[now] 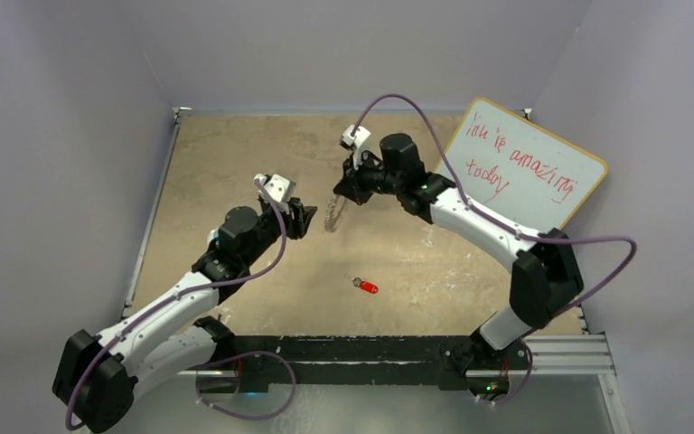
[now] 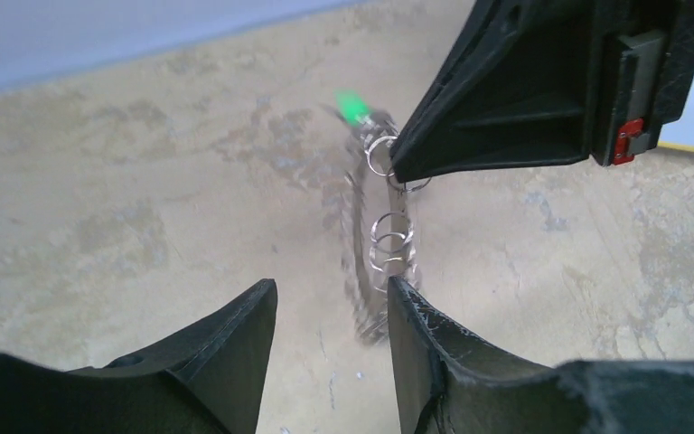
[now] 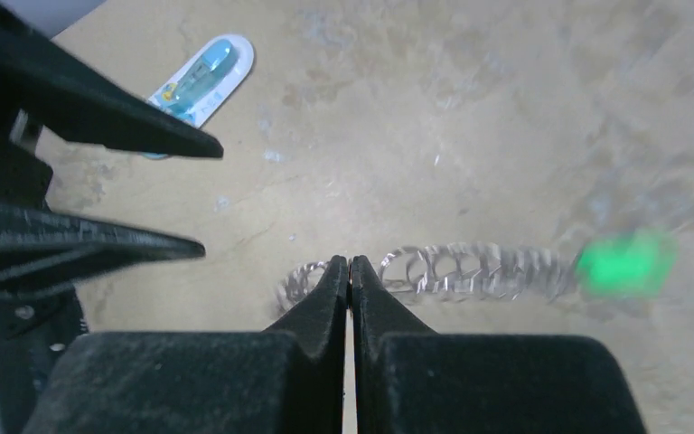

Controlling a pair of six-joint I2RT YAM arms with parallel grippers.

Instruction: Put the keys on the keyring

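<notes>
- My right gripper (image 3: 350, 271) is closed, and its tips pinch the rim of the keyring (image 3: 470, 271), which it holds up over the table (image 1: 235, 154).
- The green key (image 3: 623, 264) is at the far end of the ring. It seems to hang on it, but the blur does not let me be sure.
- My left gripper (image 2: 330, 287) is open and holds nothing. The ring stands edge-on just ahead of its fingers.
- The red key (image 1: 367, 287) lies flat on the table, toward my bases and well apart from both grippers. Its long axis runs about left to right, with the red head on the right.
- I judge the free left gripper must take hold of the ring, and nothing lies between them.
- A whiteboard (image 1: 524, 163) and a bluish plastic object (image 3: 201, 72) are off to the side, out of the path.
</notes>
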